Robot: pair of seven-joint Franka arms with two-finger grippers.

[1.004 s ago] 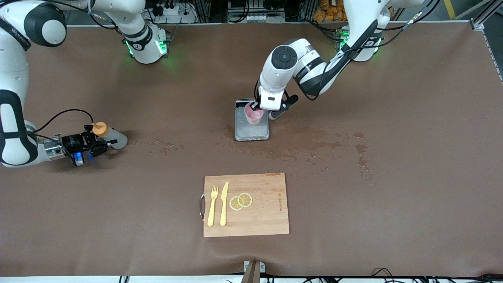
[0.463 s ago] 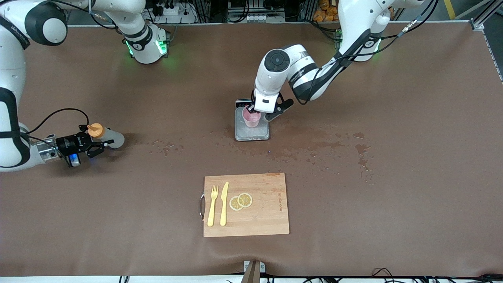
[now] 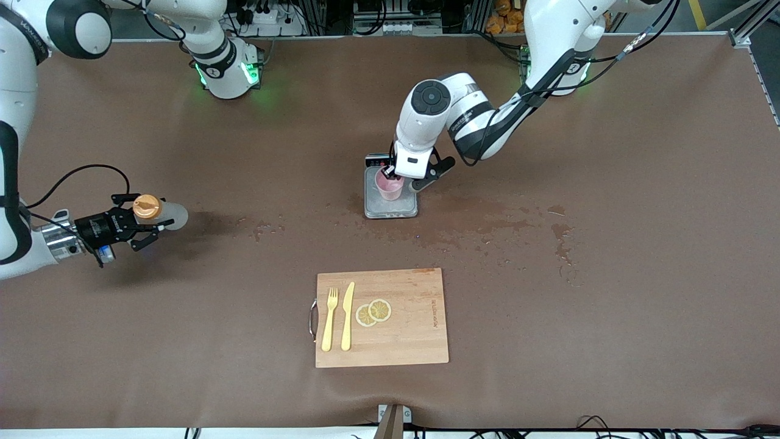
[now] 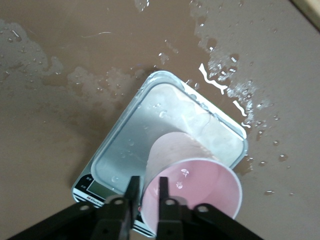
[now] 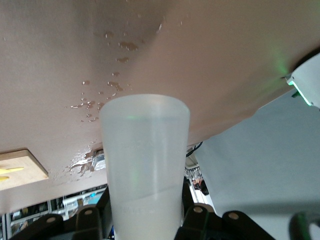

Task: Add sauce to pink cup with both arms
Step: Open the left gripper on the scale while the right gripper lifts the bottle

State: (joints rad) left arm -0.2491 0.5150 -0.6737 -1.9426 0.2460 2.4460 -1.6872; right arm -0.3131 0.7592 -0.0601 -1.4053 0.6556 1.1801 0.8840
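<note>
The pink cup point(image 3: 390, 188) point(image 4: 200, 185) stands on the grey scale point(image 3: 390, 210) point(image 4: 125, 145) in the middle of the table. My left gripper point(image 3: 390, 174) point(image 4: 147, 192) is over the cup's rim. It is open, with one finger inside the cup, the other outside, and a small gap to the wall. Toward the right arm's end, my right gripper point(image 3: 146, 216) point(image 5: 146, 205) is shut on the sauce bottle point(image 3: 167, 214) point(image 5: 145, 155). The bottle is off the table, orange cap uppermost.
A wooden cutting board point(image 3: 414, 341) lies nearer the front camera than the scale. It carries a yellow fork point(image 3: 329, 320), a knife point(image 3: 348, 316) and two lemon slices point(image 3: 373, 312). Wet patches point(image 3: 487, 222) spread beside the scale toward the left arm's end.
The left gripper's fingers have parted from the cup's rim, and the cup now rests on the scale. The right gripper has lifted the bottle and drawn it toward the right arm's end.
</note>
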